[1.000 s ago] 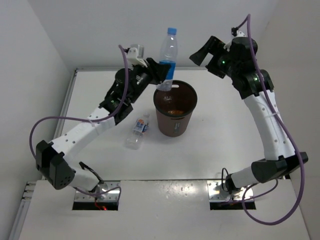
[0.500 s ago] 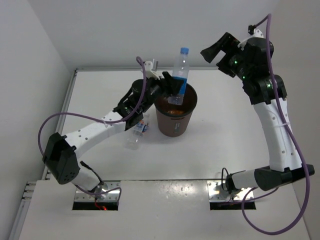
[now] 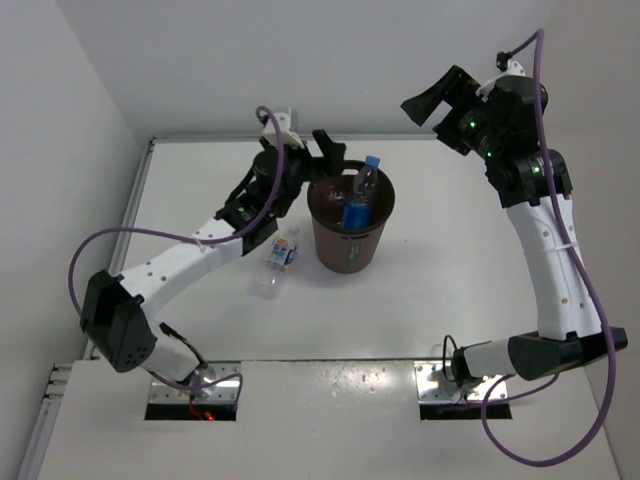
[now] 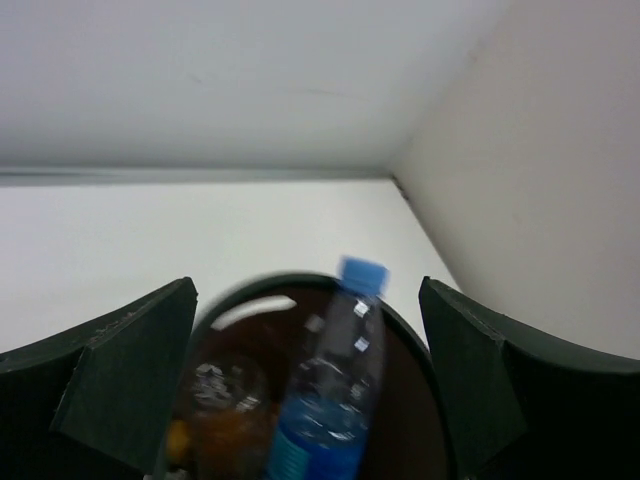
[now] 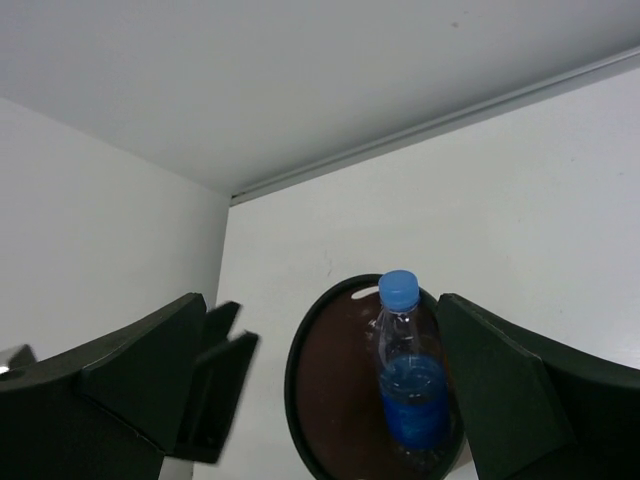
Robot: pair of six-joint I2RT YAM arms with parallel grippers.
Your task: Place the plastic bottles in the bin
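Plastic bottles: one in the bin, one out on the counter, none in either claw.

Left claw (image 3: 327,148): fingers spread wide, holding nothing, hanging just over the far-left rim of the bin (image 3: 345,252). The left wrist view looks down between both fingers straight into the bin mouth. No contact with any bottle.

Blue-cap bottle (image 3: 358,200): inside the bin, cap up and leaning toward the far-right rim. It is clear with a blue label low on the body. The cap reaches about rim level. Apart from the left claw's fingers.

Left wrist view also shows something orange (image 4: 180,437) low in the bin. A clear rounded object (image 4: 225,388) sits beside it, too blurred to say what it is.

Bin is dark brown, round and upright at mid counter (image 3: 450,290).

White-blue label bottle (image 3: 279,257): lying on its side on the counter, just left of the bin base and under the left forearm. I cannot tell whether it touches the bin.

Right claw (image 3: 436,97): fingers wide apart, holding nothing, raised high to the right of the bin and well apart from it. It points toward the bin, and its own camera frames the bin mouth and blue cap between the fingers.
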